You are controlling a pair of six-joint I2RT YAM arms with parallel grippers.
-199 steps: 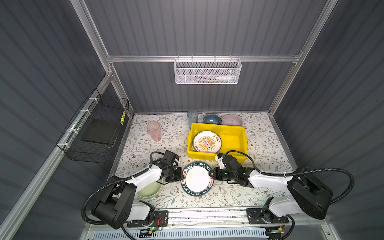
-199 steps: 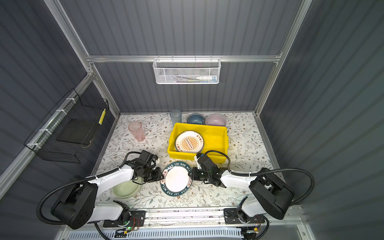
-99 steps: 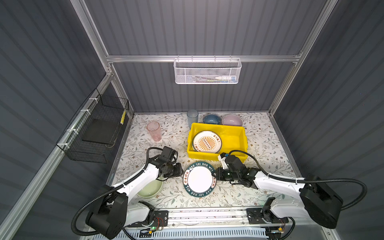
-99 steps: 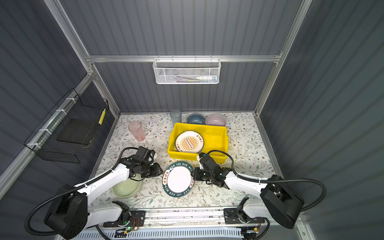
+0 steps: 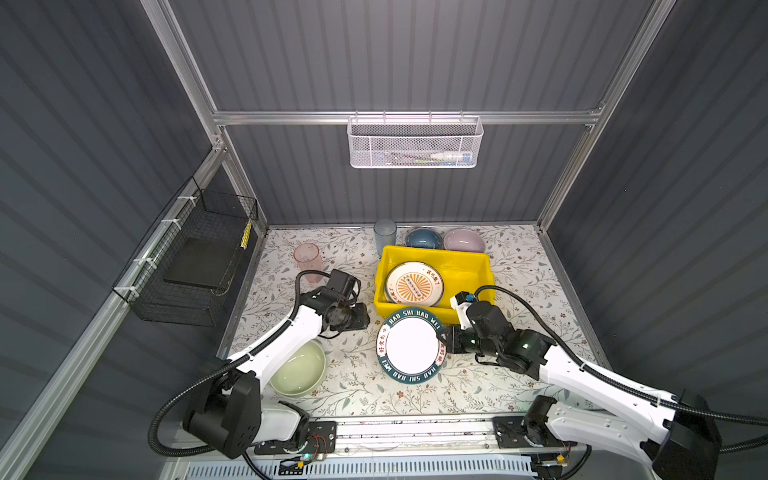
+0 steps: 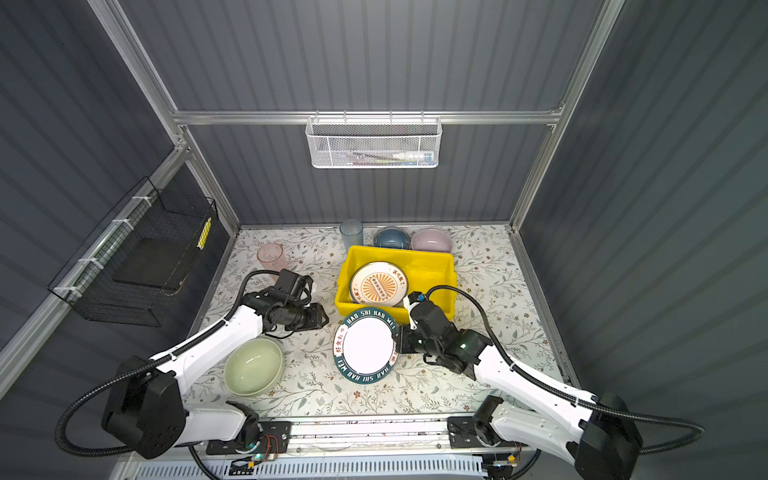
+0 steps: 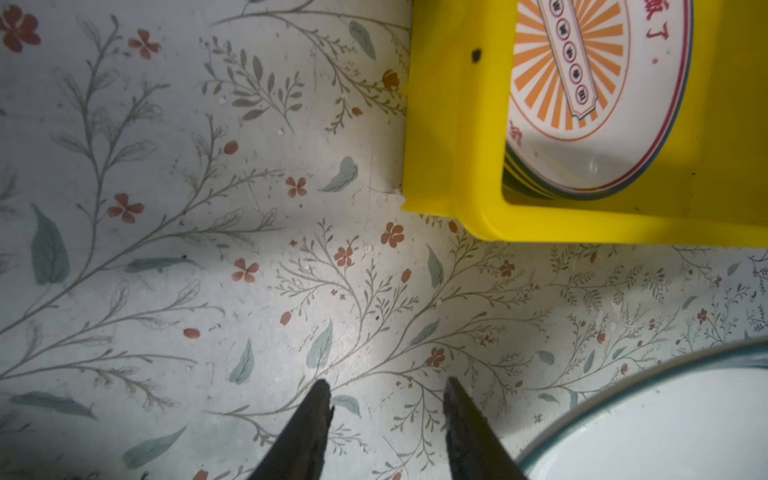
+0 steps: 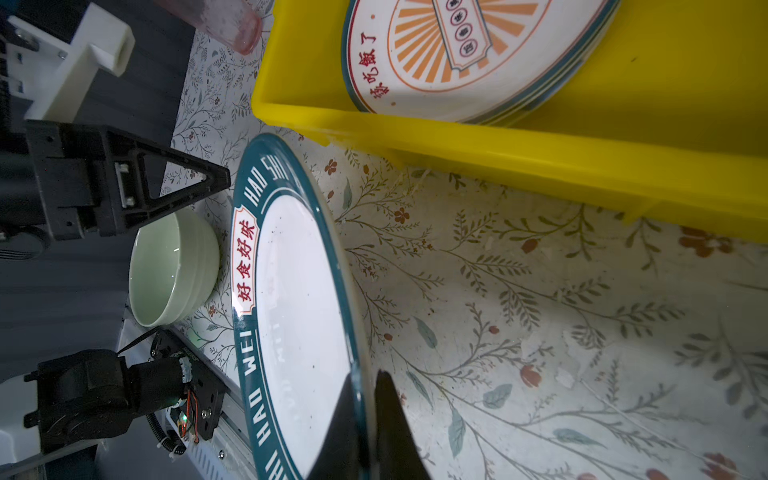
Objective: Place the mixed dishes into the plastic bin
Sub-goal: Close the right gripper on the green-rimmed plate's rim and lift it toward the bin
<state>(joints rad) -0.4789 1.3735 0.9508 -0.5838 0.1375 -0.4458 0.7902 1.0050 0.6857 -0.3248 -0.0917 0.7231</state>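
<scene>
The green lettered-rim plate (image 5: 409, 350) (image 6: 365, 350) hangs tilted just in front of the plastic bin (image 5: 432, 251) (image 6: 399, 250). My right gripper (image 5: 444, 345) (image 8: 368, 386) is shut on the plate's right rim (image 8: 299, 311). My left gripper (image 5: 365, 320) (image 7: 386, 390) stands open and empty over the floral mat, left of the plate and apart from it. An orange-sunburst plate (image 5: 413, 284) lies in the bin on top of another plate. The green bowl (image 5: 297, 368), pink tumbler (image 5: 306, 257), blue tumbler (image 5: 384, 235), blue bowl (image 5: 423, 239) and lilac bowl (image 5: 464, 241) sit on the mat.
A black wire basket (image 5: 195, 266) hangs on the left wall and a white mesh basket (image 5: 415, 143) on the back wall. The bin's yellow front wall (image 8: 498, 137) stands close behind the held plate. The left arm passes over the green bowl.
My left gripper has opened and risen away from the plate's rim. My right gripper has kept its hold and carried the plate slightly right.
</scene>
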